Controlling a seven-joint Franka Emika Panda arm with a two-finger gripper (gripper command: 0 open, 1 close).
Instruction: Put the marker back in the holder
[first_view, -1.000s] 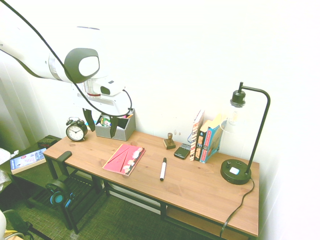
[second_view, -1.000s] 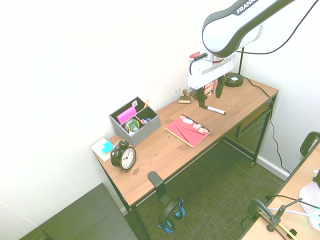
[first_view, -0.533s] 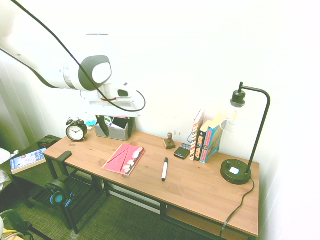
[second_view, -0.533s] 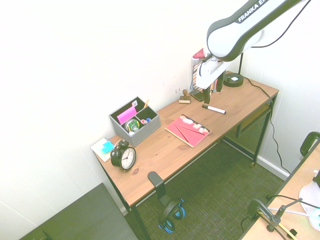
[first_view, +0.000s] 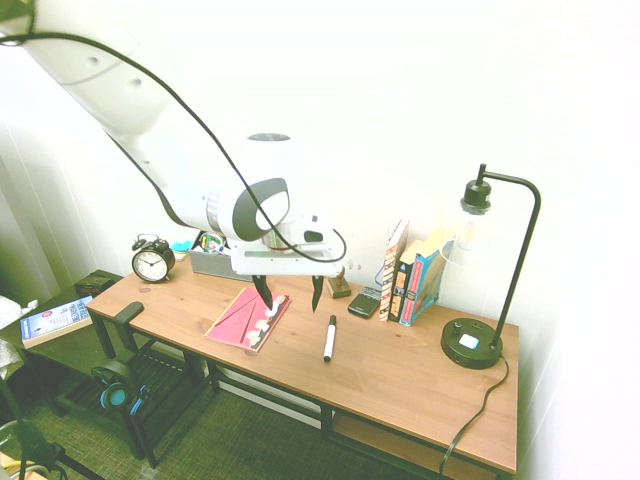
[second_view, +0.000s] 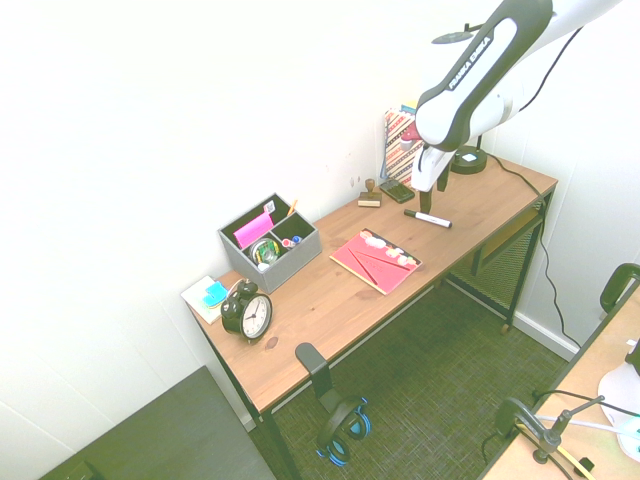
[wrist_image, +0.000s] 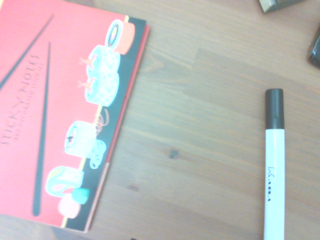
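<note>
In the first exterior view, your white two-finger gripper with dark fingertips (first_view: 290, 292) has its fingers apart and empty, above the desk near the white-barrelled, black-capped marker (first_view: 330, 338). In the second, the marker lies on the wood, well apart from the grey rectangular organiser box (second_view: 291, 262); grasping, carrying and placing remain for you. In the wrist view, the marker lies beside the red sticky-notes booklet (wrist_image: 65, 110).

White marker (first_view: 329, 340) lies on desk (first_view: 400, 375); grey holder (second_view: 290, 264) upright.
</note>
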